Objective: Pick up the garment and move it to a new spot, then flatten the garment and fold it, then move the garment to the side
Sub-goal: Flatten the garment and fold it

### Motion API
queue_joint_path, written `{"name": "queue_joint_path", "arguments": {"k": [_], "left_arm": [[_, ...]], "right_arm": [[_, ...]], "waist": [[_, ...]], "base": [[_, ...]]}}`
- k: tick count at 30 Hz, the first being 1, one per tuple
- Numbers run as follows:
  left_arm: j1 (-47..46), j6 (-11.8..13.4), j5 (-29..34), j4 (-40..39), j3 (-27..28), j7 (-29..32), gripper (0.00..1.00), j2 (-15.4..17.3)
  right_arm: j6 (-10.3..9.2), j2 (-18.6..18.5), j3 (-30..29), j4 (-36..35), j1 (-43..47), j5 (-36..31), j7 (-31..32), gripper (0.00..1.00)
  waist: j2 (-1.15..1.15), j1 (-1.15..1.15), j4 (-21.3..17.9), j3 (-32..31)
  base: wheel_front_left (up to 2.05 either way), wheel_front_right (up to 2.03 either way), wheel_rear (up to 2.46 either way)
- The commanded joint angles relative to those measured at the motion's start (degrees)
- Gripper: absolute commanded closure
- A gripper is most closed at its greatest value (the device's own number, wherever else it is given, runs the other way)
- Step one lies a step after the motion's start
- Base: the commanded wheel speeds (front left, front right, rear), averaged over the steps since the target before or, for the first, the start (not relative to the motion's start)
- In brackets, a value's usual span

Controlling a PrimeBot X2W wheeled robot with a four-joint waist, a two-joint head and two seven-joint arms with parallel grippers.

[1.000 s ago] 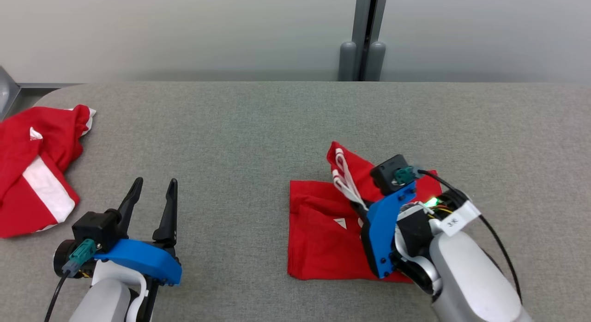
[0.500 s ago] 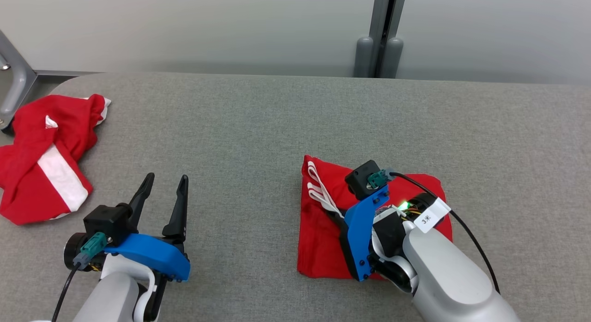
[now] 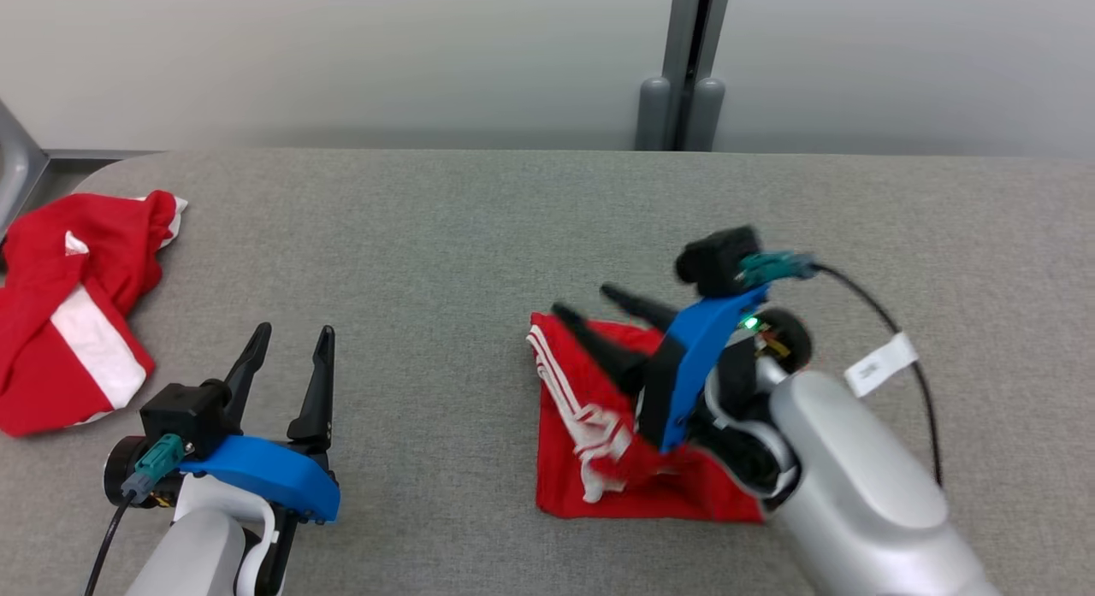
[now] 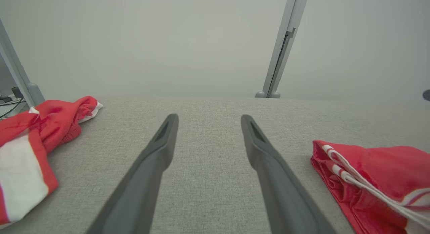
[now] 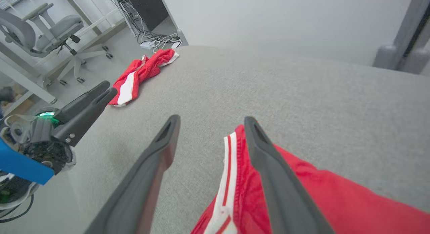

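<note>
In the head view, a grey fabric-covered surface [image 3: 479, 237] carries a folded red garment [image 3: 616, 493] with white stripes, lying right of centre and near the front edge. The right hand [image 3: 584, 299] reaches in from the lower right and hangs over the garment's far left corner, its two dark fingers spread apart with nothing between them, so the cloth is released. Whether the fingers touch the cloth cannot be told here. The left hand [image 3: 293, 331] sits at the lower left over bare surface, well apart from the folded garment, its fingers also spread and empty. A crumpled red-and-white garment [image 3: 77, 322] lies at the far left edge of the surface, and a grey post [image 3: 680, 66] stands behind the back edge against a pale wall. In the left wrist view, the left hand's [image 4: 209, 117] fingers stand wide over bare grey fabric, with the crumpled garment [image 4: 40, 126] to the left and the folded red garment [image 4: 369, 163] to the right, its striped edge facing the hand. In the right wrist view, the right hand [image 5: 212, 119] is spread wide; one finger crosses the folded garment's [image 5: 302, 193] plain red cloth and the other lies over bare surface. The left hand [image 5: 84, 106] shows at the left, with the crumpled garment [image 5: 141, 73] beyond it near the surface's corner, and an office chair [image 5: 43, 29] stands on the floor behind.
</note>
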Motion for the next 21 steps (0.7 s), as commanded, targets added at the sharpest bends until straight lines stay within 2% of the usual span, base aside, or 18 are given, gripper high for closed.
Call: {"name": "queue_joint_path", "arguments": {"k": [1,2,6,11,17,21], "left_arm": [[0.61,0.23,-0.16,-0.40,0.34,-0.19,0.00,0.27],[0.61,0.23,-0.16,-0.40,0.34,-0.19,0.00,0.27],[1.43,0.53,-0.30,-0.86,0.47,-0.20,0.00,0.49],[1.54,0.56,-0.29,-1.40,0.21,-0.21,0.00,0.53],[2.22,0.89,-0.23,-2.25,0.68,-0.24,0.00,0.56],[3.38,1.21,0.07,-3.41,2.03,-0.25,0.00,0.22]], "right_arm": [[0.01,-1.05,-2.39,-1.07,-0.12,-1.62,-0.78,0.00],[0.01,-1.05,-2.39,-1.07,-0.12,-1.62,-0.78,0.00],[0.01,-3.72,-10.70,-3.83,3.13,-6.92,-1.36,0.00],[0.01,-6.45,-19.72,-6.36,8.27,-16.15,-3.45,0.00],[0.01,-5.24,-27.04,-10.44,17.14,-24.76,-12.86,0.00],[0.01,-3.54,-31.38,-12.46,22.73,-27.60,-19.48,0.00]], "waist": [[0.00,0.00,-0.60,-0.43],[0.00,0.00,-0.60,-0.43],[0.00,0.00,-1.46,-0.82],[0.00,0.00,-1.75,-1.12],[0.00,0.00,-1.86,-1.95],[0.00,0.00,-2.09,-2.85]], "base": [[0.00,0.00,0.00],[0.00,0.00,0.00],[0.00,0.00,0.00],[0.00,0.00,0.00],[0.00,0.00,0.00],[0.00,0.00,0.00]]}}
